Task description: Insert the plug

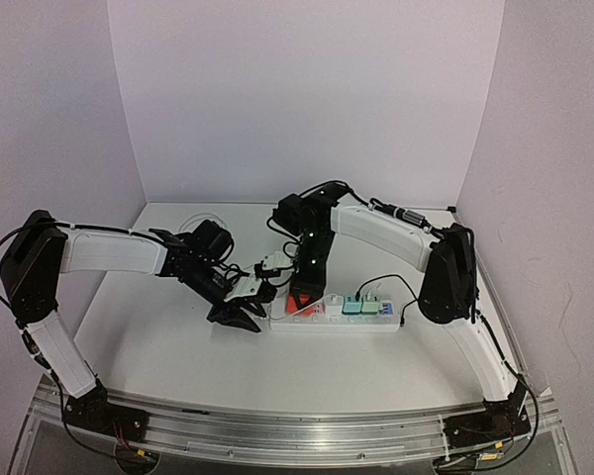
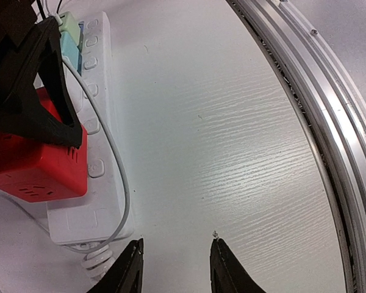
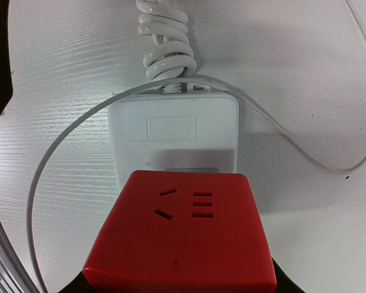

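A red cube plug (image 1: 302, 300) is over the left end of the white power strip (image 1: 361, 327). My right gripper (image 1: 305, 285) is shut on it from above. In the right wrist view the red plug (image 3: 183, 238) fills the bottom, just over the strip (image 3: 174, 131), with a shadow under it; its pins are hidden. My left gripper (image 1: 240, 315) is open and empty, low over the table beside the strip's left end. In the left wrist view its gripper (image 2: 175, 262) points at bare table, with the red plug (image 2: 36, 165) and the strip (image 2: 97, 122) to the left.
Green and teal plugs (image 1: 368, 306) sit in the strip's right half. A thin white cord (image 3: 55, 152) loops round the strip's end, with its coiled strain relief (image 3: 165, 43) behind it. A black cable (image 1: 391, 282) runs to the right arm. The metal rail (image 2: 317, 122) edges the table.
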Robot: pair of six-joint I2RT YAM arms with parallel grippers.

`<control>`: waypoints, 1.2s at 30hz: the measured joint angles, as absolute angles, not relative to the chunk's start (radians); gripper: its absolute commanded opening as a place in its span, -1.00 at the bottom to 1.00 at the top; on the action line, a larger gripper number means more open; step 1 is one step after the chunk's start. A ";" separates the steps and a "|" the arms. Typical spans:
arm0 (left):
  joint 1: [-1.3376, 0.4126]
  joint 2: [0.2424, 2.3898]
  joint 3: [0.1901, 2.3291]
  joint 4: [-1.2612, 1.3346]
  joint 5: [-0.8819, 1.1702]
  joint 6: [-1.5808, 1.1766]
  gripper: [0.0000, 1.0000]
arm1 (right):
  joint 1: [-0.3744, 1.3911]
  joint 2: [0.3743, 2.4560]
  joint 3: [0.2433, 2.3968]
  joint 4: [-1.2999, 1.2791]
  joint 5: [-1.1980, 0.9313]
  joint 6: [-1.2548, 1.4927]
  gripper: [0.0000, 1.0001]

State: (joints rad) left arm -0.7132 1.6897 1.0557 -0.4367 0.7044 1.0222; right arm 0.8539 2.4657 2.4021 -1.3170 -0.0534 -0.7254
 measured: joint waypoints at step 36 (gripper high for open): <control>-0.712 1.690 1.051 -0.435 0.705 1.023 -0.23 | 0.832 2.482 2.366 -1.301 -0.100 -0.744 -1.00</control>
State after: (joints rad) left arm -0.7121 1.6897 1.0508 -0.4355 0.7052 1.0225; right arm 0.8320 2.4823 2.3665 -1.3007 -0.1002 -0.7441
